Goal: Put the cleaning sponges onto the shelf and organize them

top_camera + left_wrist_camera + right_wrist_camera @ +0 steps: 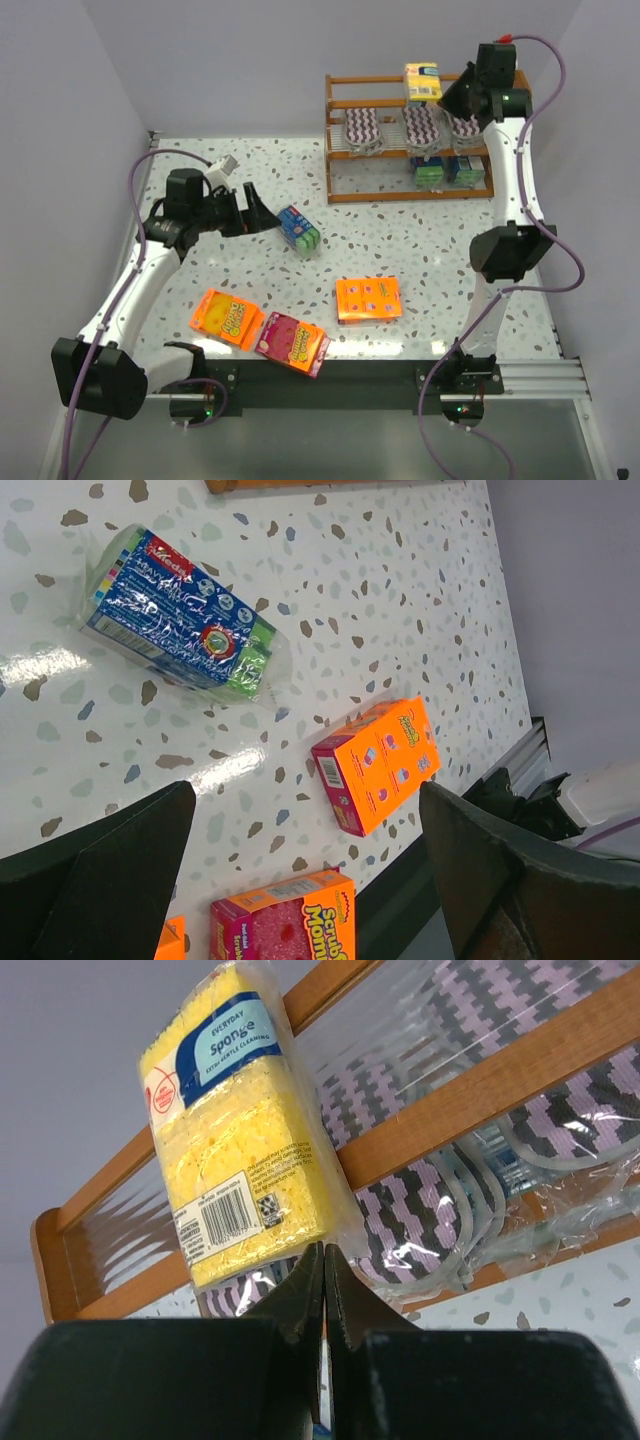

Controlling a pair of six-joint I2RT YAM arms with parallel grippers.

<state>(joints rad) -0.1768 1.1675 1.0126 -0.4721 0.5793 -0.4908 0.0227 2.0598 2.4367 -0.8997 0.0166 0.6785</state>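
The shelf [400, 196] stands at the back right. A yellow sponge pack [422, 82] stands on its top tier. Zigzag oval pads [363, 130] fill the middle tier, and blue-and-green blocks [447, 170] sit on the lowest. My right gripper [452, 97] is shut just right of the yellow pack [240, 1130]. In the right wrist view its tips [324, 1250] meet at the pack's lower edge, with nothing seen between them. One more blue-and-green pack [298, 229] lies on the table. My left gripper [262, 213] is open just left of it and holds nothing [305, 790].
Boxed sponges lie near the front edge. An orange box [368, 298] is at the centre, another orange one [226, 317] is at the left, and a pink box [292, 342] lies between them. Walls close in the table on both sides and behind the shelf.
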